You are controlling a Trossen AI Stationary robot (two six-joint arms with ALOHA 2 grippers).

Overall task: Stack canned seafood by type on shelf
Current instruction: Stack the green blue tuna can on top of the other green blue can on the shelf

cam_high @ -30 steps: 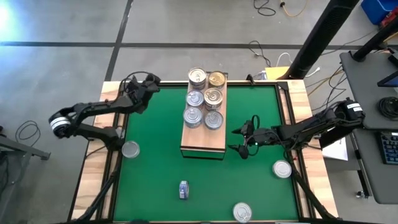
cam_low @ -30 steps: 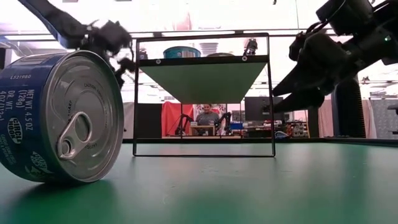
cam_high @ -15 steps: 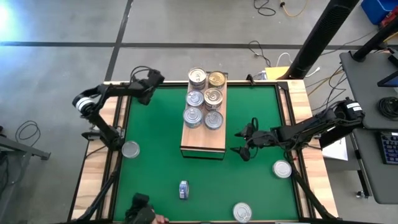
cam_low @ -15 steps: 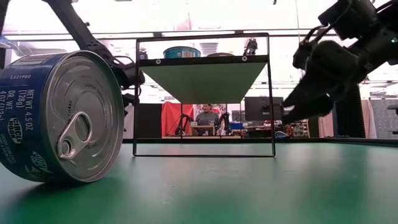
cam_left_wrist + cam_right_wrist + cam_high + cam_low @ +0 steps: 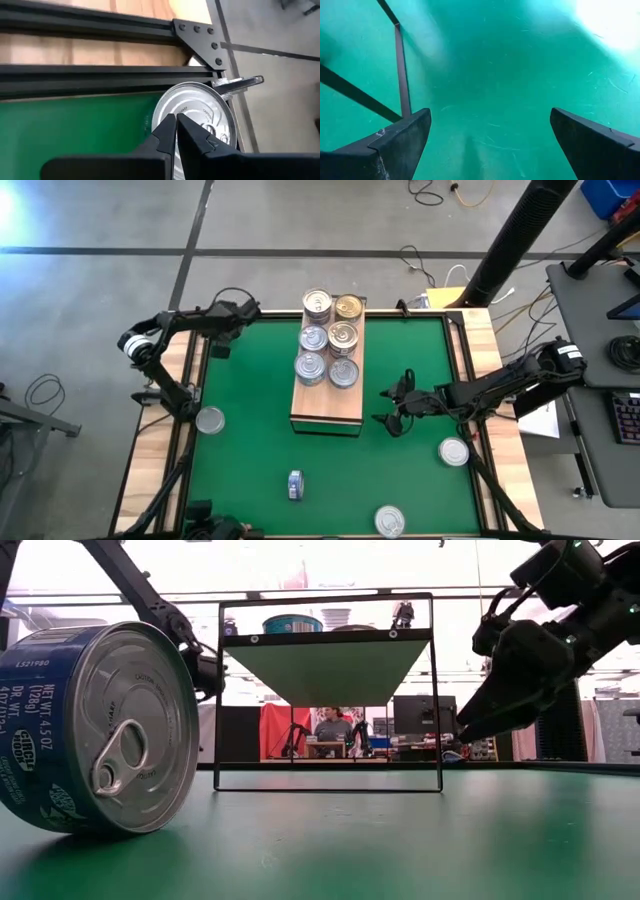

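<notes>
The shelf, a light-wood board on a dark frame, stands mid-table and carries several tins in two rows at its far end; one at the far right is gold-topped. Loose tins rest on the green mat: one by the left edge, one lying on its side, blue-labelled, and two at the near right. My left gripper is shut and empty at the far left corner, pointing at another tin there. My right gripper hangs open over the mat right of the shelf.
Dark rails and pale wood frame the mat. The shelf's thin dark legs stand close to my right gripper. Something dark shows at the near edge. Bare mat lies between the shelf and the near tins.
My left arm has folded in and its gripper has turned from facing the shelf to tipping down, facing a tin in the far left corner, shut throughout. My right gripper has tipped down slightly and stays open. No tin has moved.
</notes>
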